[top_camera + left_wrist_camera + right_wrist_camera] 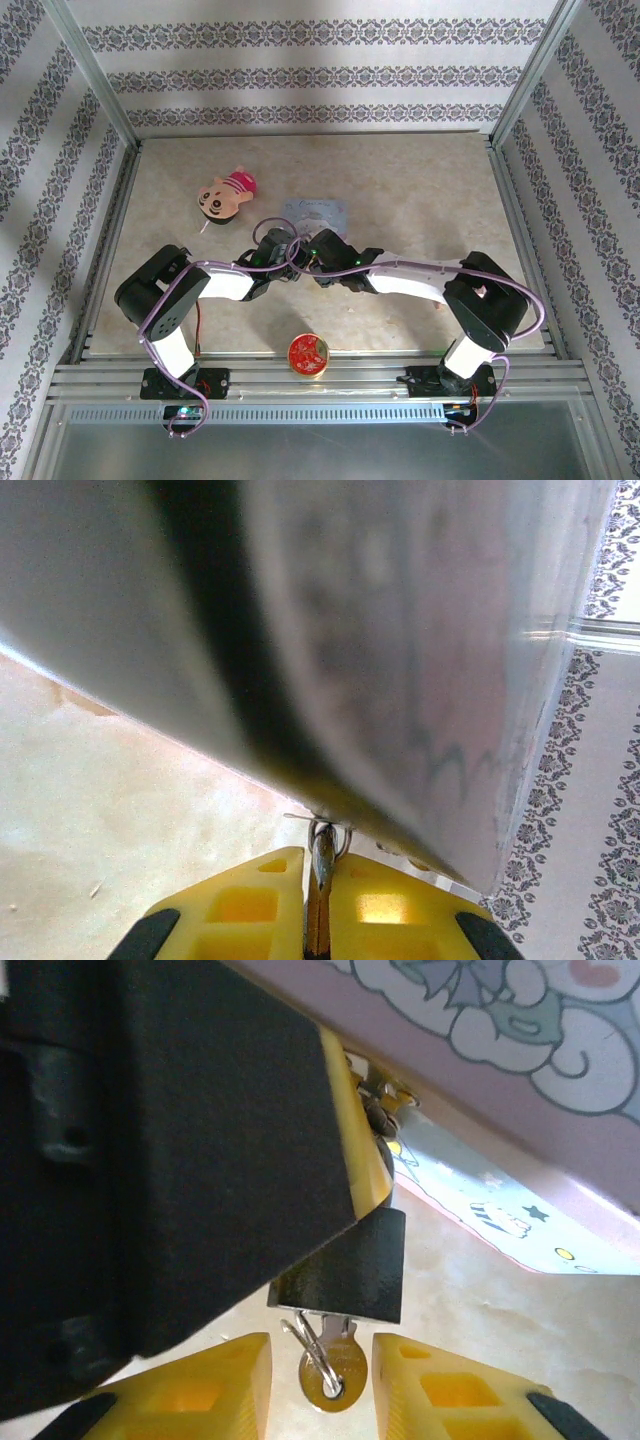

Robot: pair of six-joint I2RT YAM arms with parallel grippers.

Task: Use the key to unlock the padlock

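Near edge: red disc (pixel 308 354) lies on the surface (pixel 430 190), well apart from the work. No concern.

Middle of surface:
- Right gripper (pixel 322 1348): jaws spread, one on either side of the key (pixel 336 1372). Gaps show on both sides and nothing is pinched.
- The key sits in the bottom of the padlock (pixel 352 1272), with its ring (pixel 300 1345) dangling to one side.
- The padlock is a small black body hanging just off the near edge of the tin (pixel 320 212). Its top is hidden behind the black body of the left gripper (pixel 318 858).
- Left gripper: jaws pressed together on a thin metal piece, which I judge to be the padlock seen edge-on.

Risks, as judged:
1. The right jaws close off-centre or trap the ring instead of the flat key head. The key would then tilt or slide rather than turn.
2. The key head is small and smooth, so a light pinch may slip round it.
3. Turning the key twists the padlock. The left hold is narrow, so the lock could rotate with the key or pop free and swing.
4. The tin sits just behind. Any pull may drag or tip it, carrying the lock out of line.
5. The two grippers are crowded, so a wrist roll could knock them together.

Far left: doll (pixel 225 195), well apart and not involved.
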